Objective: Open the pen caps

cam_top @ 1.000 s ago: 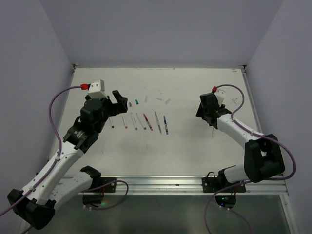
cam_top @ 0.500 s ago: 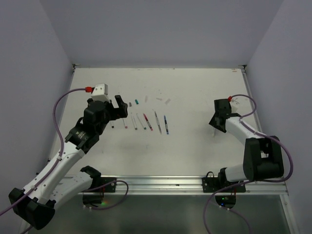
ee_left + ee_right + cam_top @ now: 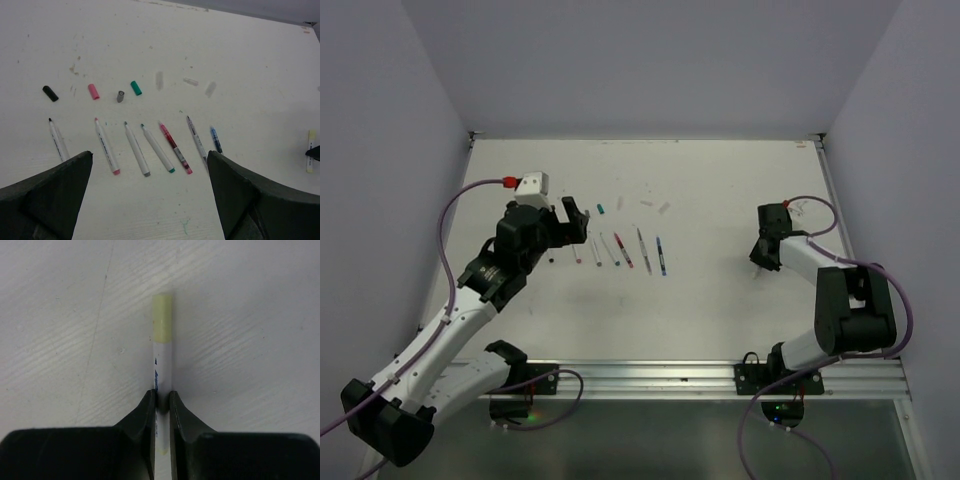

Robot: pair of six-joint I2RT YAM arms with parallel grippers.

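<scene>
Right gripper (image 3: 161,394) now lower — clamped on the white pen (image 3: 162,360), yellow cap (image 3: 162,317) just ahead; left gripper (image 3: 150,156) wide.

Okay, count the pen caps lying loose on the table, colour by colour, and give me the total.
Black cap: 1
Pink cap: 1
Grey cap: 1
Green cap: 1
Pale caps: 3
Total loose: 7
Yellow cap: 1, on its pen, so not counted as loose.

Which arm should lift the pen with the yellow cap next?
Probably the right: the right fingers pinch that pen by its barrel. The left fingers gape far off, over the uncapped pens.
</scene>
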